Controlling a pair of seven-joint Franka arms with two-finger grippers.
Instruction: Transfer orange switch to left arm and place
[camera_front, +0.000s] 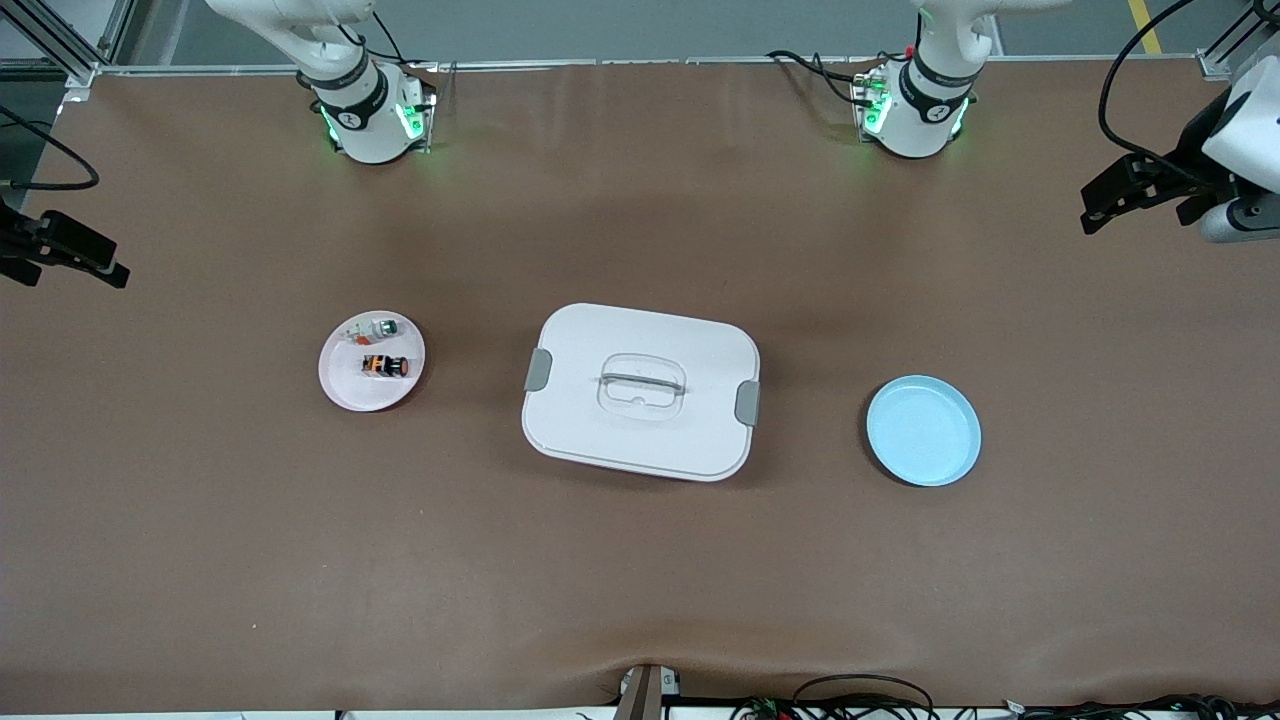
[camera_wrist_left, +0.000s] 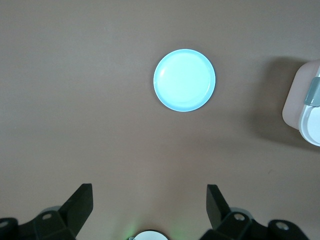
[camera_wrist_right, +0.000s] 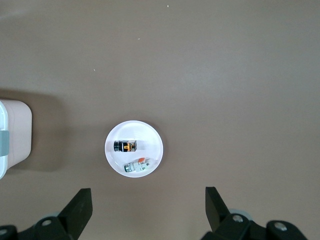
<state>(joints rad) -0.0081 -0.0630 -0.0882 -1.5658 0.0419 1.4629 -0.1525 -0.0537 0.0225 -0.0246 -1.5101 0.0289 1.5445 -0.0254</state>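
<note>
Orange switch (camera_front: 384, 366) lies on a pink plate (camera_front: 345, 385), toward the right arm's end from the box (camera_front: 641, 390). Both grippers, left gripper (camera_wrist_left: 149, 200) and right gripper (camera_wrist_right: 148, 200), hang spread wide, seemingly well above the table, gripping nothing.

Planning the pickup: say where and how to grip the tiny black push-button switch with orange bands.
Probably best from above, pinching across the middle of the orange switch. It lies on its side on the pale pink round plate, with the whitish switch alongside.
</note>
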